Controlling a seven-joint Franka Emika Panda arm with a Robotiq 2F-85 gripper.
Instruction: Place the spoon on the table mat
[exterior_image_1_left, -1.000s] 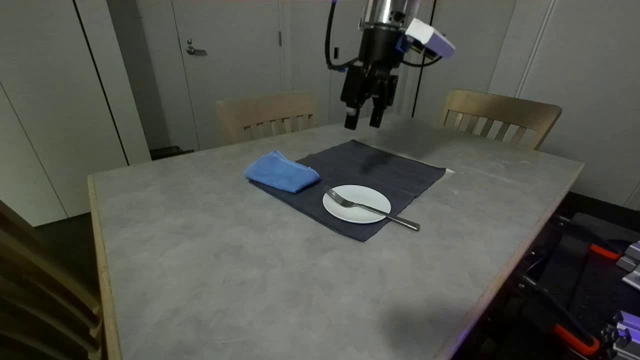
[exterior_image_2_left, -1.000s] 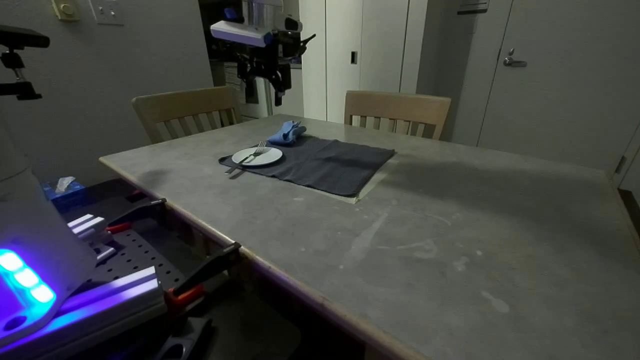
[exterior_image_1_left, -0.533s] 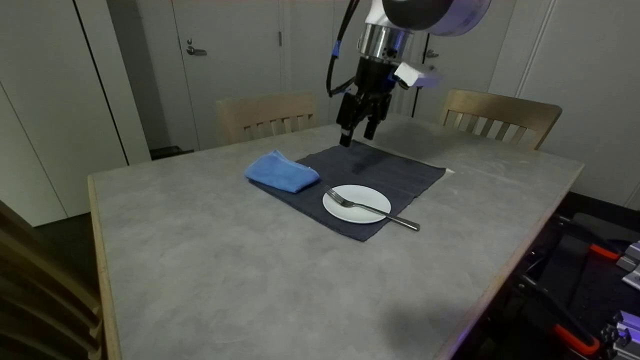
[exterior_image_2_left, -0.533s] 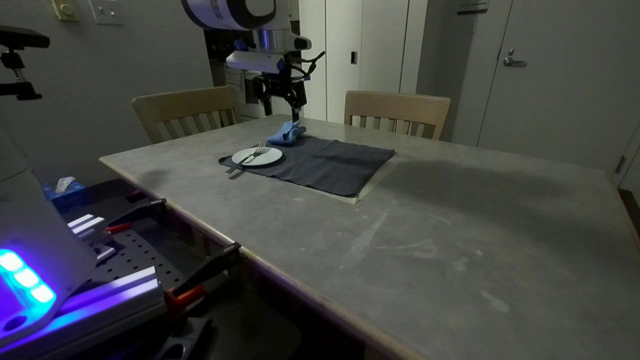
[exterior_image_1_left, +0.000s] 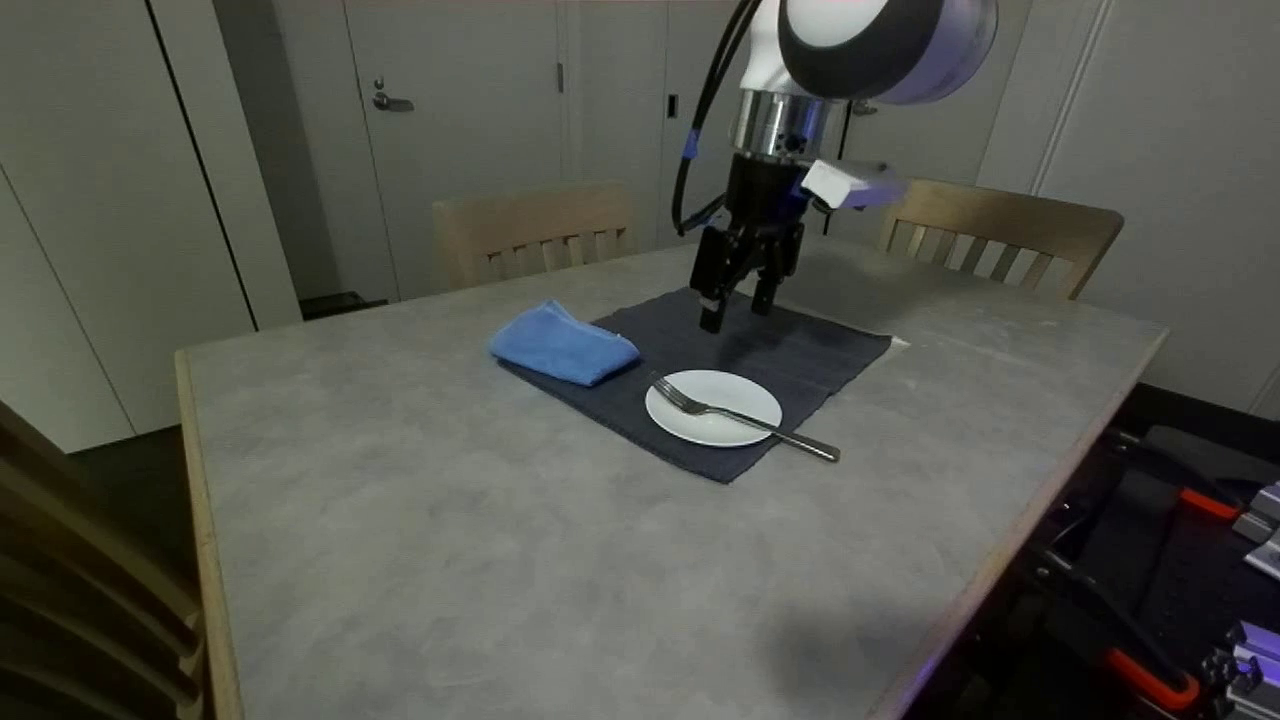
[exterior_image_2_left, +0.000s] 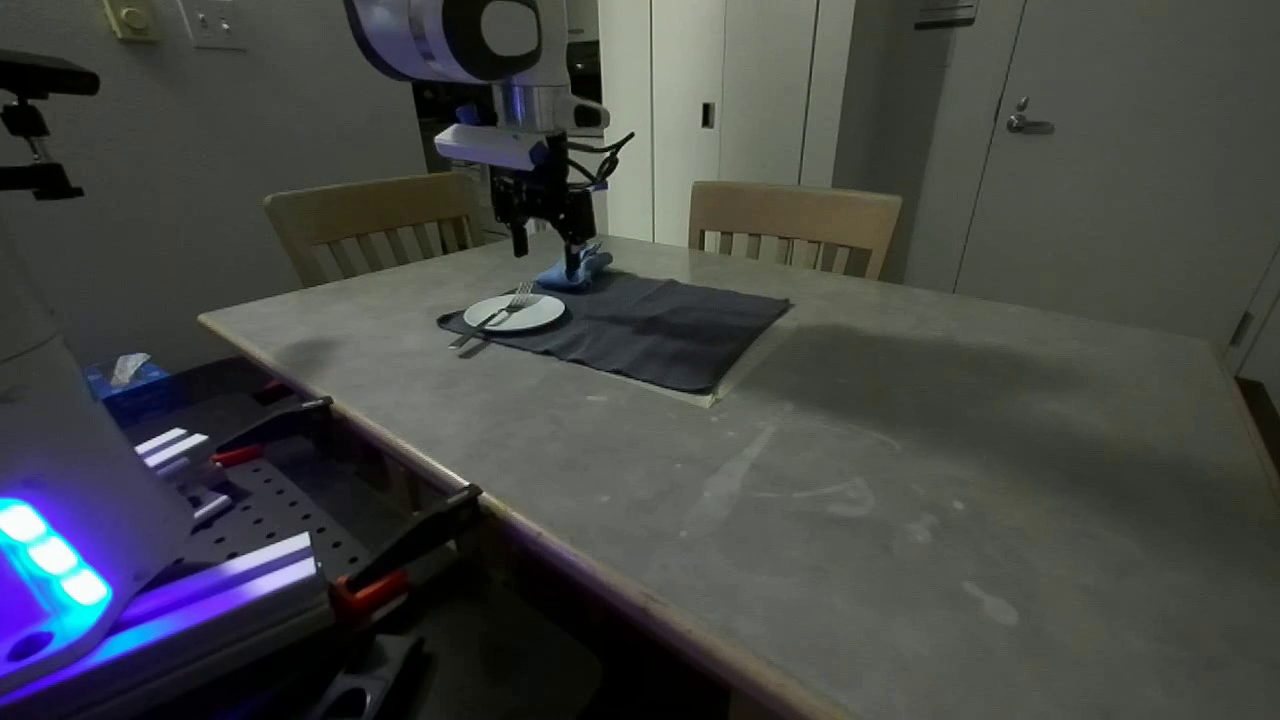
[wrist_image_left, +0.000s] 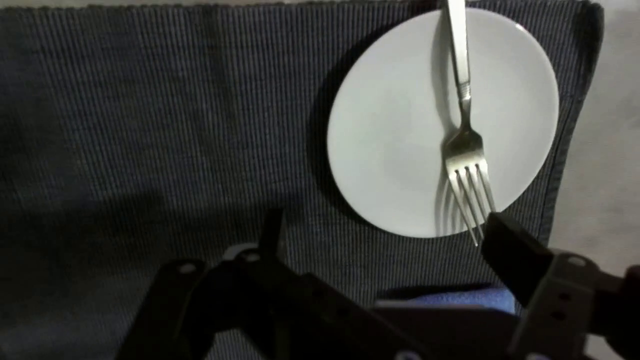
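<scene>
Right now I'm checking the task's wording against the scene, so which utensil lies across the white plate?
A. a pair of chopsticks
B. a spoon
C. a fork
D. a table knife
C: the wrist view shows a fork lying across the white plate, its head split into four separate tines.

- Worktop (exterior_image_1_left: 480, 560): mottled grey, pale wood edging; whitish scuffs (exterior_image_2_left: 735, 480) on it in an exterior view.
- Plate (wrist_image_left: 390, 125): round, white, lying flat.
- Cloth (exterior_image_1_left: 562, 345): bright blue, folded, near the plate, not touching; partly hidden in wrist view.
- Wooden chair (exterior_image_1_left: 540, 218), slatted back, beyond the worktop; second chair (exterior_image_1_left: 1010, 217) well apart, also slatted.
- Pale door (exterior_image_1_left: 470, 170), lever handle (exterior_image_1_left: 392, 103).
- Tissue box (exterior_image_2_left: 135, 395): blue, white tissue (exterior_image_2_left: 130, 369) sticking up.
- Wall (exterior_image_2_left: 270, 110): switch plate (exterior_image_2_left: 213, 24), small yellowish fitting (exterior_image_2_left: 132, 18) just beside it.
</scene>
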